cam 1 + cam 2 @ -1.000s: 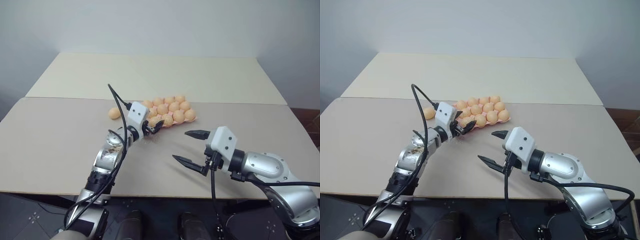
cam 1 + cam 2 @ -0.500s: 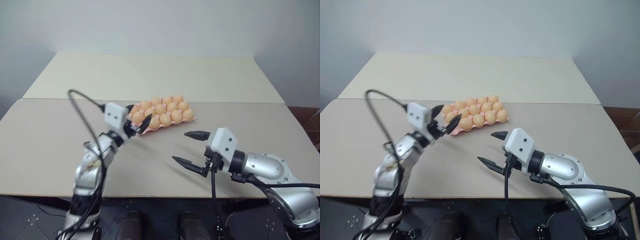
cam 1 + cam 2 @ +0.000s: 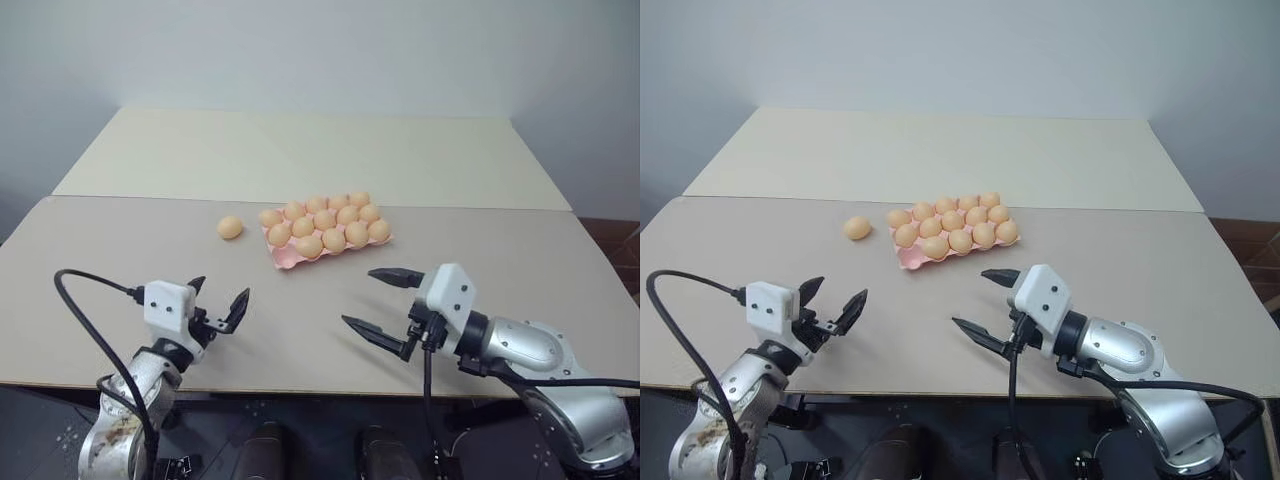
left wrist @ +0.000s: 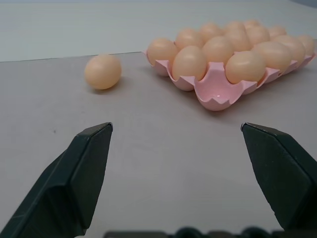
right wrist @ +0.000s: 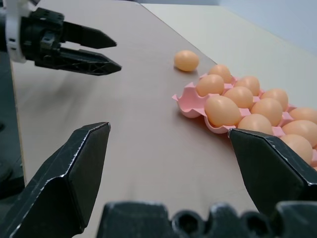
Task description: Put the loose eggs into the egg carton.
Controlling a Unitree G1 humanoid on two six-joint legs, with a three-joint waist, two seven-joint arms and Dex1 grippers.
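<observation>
Egg carton (image 3: 292,256): pink moulded tray, lidless, flat on desk, centre, nearer far edge, set askew | Contents: 14 pale orange-tan eggs seated in cups; 1 cup at near-left corner empty | Loose egg (image 3: 230,227): 1, on its side, just left of carton, not touching

Both arms: silver metal shells, black joint rings. White boxy wrist housing behind each pincer, small dark screw dots on its face. Left gripper (image 3: 217,305) and right gripper (image 3: 377,302): two black tapered fingers each. Black cable loops from behind each housing along the arm.
</observation>
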